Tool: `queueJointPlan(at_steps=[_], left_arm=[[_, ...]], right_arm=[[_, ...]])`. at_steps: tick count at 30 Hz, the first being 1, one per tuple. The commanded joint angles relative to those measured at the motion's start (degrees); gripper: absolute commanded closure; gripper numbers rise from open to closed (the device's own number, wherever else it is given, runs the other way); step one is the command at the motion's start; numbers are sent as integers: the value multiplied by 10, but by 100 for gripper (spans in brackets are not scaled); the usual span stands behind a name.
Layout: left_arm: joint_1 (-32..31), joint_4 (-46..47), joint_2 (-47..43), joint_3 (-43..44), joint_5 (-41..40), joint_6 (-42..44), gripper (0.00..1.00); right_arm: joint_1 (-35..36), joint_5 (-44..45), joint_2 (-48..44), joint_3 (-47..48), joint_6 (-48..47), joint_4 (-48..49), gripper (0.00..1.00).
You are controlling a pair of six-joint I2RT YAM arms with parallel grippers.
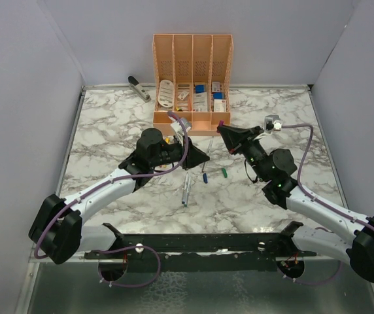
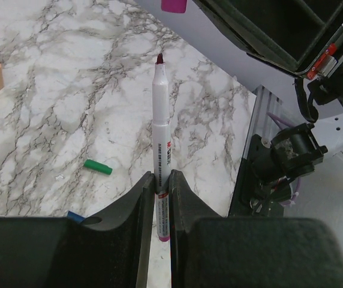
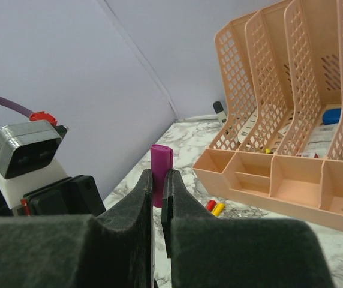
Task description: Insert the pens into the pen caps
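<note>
left gripper (image 2: 161, 191): clamped on pen (image 2: 161, 114), bare tip pointing out, likely to meet a cap | right gripper (image 3: 158, 180): pinching pink cap (image 3: 160, 157), end protruding to take it | both above tabletop (image 1: 108, 118) middle | left wrist view shows tip and green cap (image 2: 98, 167); right wrist view, not left, shows red cap (image 3: 210, 205), yellow cap (image 3: 219, 209) by rack (image 3: 261, 180)

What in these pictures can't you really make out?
- Right wrist view: the magenta cap has its base hidden inside the right tool.
- Left wrist view: the magenta cap is cut by the top edge.
- Left wrist view: the blue cap is mostly hidden behind the left tool.
- Top view: the desk organizer contents are too small to name.
</note>
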Motion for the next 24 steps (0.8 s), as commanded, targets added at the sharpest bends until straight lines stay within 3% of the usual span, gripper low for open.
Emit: queueJointPlan(at_steps=[1,24], left_arm=[[-5,34,-2,-4,23,-9,100],[-6,40,-4,3,23,-14,100]], right_arm=[[-1,-36,-8,-5,15,44,99],[-1,-66,11,-6,2,42,99]])
